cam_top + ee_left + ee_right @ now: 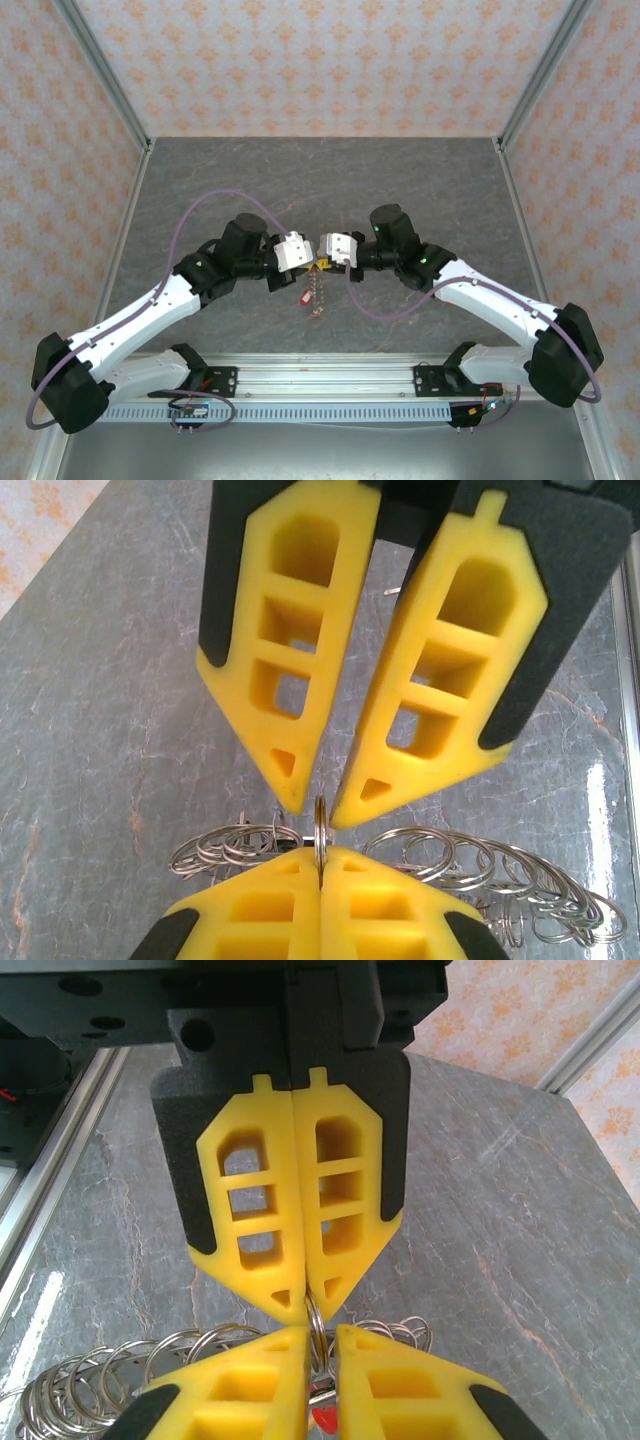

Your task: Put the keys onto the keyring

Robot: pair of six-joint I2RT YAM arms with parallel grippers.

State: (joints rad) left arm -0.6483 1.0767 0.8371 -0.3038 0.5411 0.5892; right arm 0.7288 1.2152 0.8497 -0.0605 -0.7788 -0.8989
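My two grippers meet tip to tip above the table's middle. The left gripper is shut on a silvery split ring held edge-on. The right gripper faces it, slightly open, with that same ring in the narrow gap between its fingertips. Below the ring hangs the keyring, a chain-like bunch of linked metal loops. A key's red tag dangles under the fingers. The keys themselves are mostly hidden behind the fingers.
The grey stone-patterned tabletop lies under both arms, walled by patterned panels. An aluminium rail with the arm bases runs along the near edge. Purple cables loop off both arms.
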